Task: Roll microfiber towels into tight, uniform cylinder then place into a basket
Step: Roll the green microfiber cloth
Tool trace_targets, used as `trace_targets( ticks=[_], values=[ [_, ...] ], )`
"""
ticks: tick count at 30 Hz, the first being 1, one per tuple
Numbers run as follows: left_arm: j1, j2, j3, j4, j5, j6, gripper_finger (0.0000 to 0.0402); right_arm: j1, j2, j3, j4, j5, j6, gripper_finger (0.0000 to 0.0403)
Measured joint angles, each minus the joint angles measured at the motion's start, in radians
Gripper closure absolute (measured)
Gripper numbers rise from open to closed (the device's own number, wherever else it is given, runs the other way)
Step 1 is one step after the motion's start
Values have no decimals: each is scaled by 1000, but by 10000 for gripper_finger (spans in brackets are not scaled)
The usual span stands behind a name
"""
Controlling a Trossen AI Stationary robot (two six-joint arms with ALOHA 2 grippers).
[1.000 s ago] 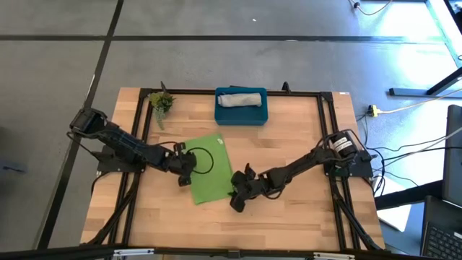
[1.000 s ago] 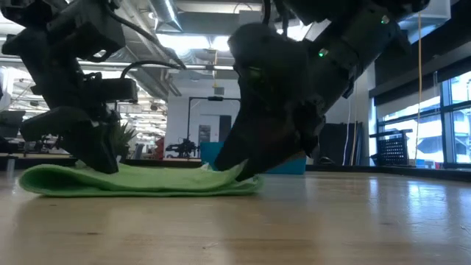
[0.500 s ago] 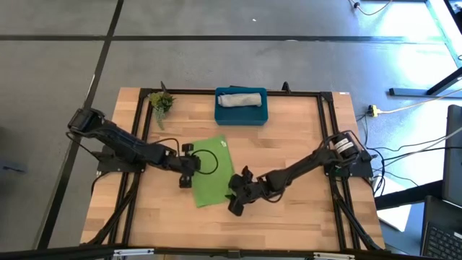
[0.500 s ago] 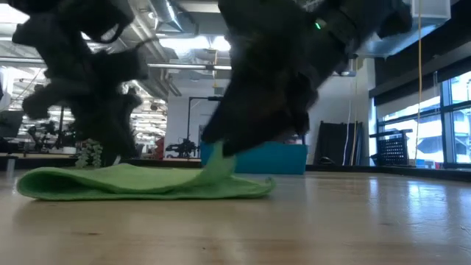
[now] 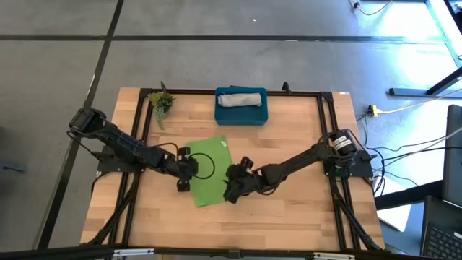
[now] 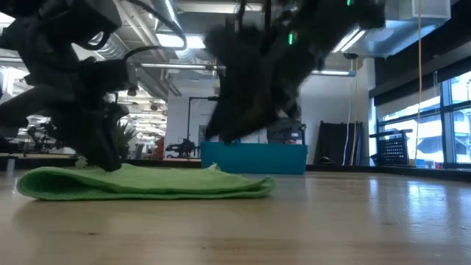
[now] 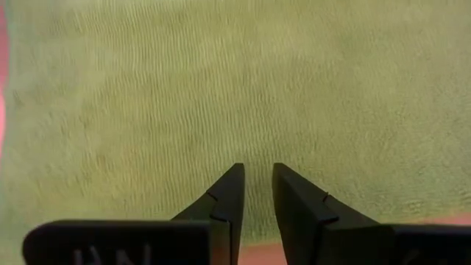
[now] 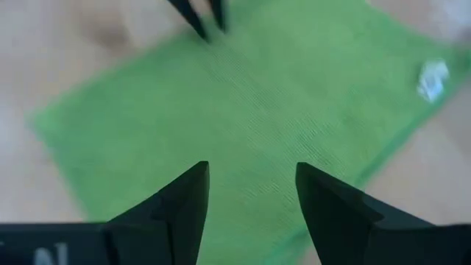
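The lime green towel [image 5: 211, 167] lies flat on the table's middle, and its left edge [image 6: 26, 184] is rounded like a fold. My left gripper [image 7: 256, 173] is at the towel's left edge [image 5: 186, 175], pointing down at the cloth. Its fingers stand a narrow gap apart with nothing between them. My right gripper [image 8: 250, 173] hangs open over the towel's right edge [image 5: 231, 189], clear of the cloth in the low view [image 6: 246, 110]. The teal basket [image 5: 242, 114] stands at the far middle, and the rolled grey towel [image 5: 242, 99] lies inside it. My left gripper's fingertips [image 6: 110, 162] come down from above onto the green towel's top, near its left edge. I cannot tell whether they touch the cloth. My right gripper touches nothing.
A small green plant sprig [image 5: 160, 102] lies at the far left of the table. A black frame [image 5: 321, 130] runs along the table's edges. Bare wood lies in front of the towel [image 5: 238, 224] and to the right of the basket [image 5: 296, 123].
My right gripper has risen and gone a little toward the far left, over the towel. Half a second ago the towel's right edge stood lifted under that gripper. It has now fallen back, and the towel lies flat.
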Motion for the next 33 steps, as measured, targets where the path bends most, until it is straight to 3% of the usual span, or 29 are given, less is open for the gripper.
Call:
trace_targets(
  ticks=[11, 25, 33],
  values=[
    [-4, 12, -7, -32, 26, -38, 337, -38, 21, -65, 2, -182, 107, 198],
    [103, 10, -4, -72, 23, 40, 337, 19, 82, -68, 171, -234, 144, 198],
    [91, -20, 0, -82, 14, 35, 337, 37, 53, -74, 144, -213, 84, 198]
  ],
)
